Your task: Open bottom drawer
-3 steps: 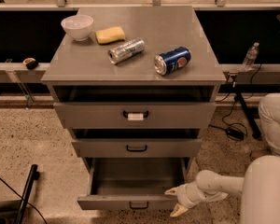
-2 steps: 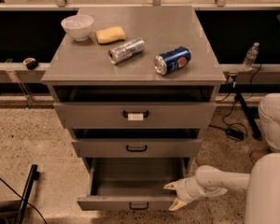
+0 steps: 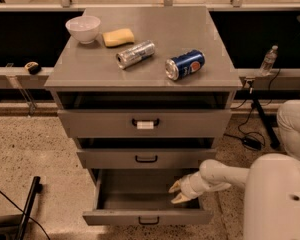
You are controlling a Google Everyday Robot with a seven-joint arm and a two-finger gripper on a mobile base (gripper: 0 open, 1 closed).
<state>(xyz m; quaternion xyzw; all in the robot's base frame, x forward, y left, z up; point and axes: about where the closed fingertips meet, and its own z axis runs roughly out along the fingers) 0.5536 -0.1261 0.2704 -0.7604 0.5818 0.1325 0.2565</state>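
The gripper has its jaws parted, tips pointing left, with nothing held between them. It sits inside the bottom drawer, over the right part of the grey floor, behind the front panel and apart from the black loop handle. The bottom drawer stands well out beneath the middle drawer and the labelled top drawer. On the table above are a white bowl, a yellow sponge, a silver can and a blue can, both cans on their sides.
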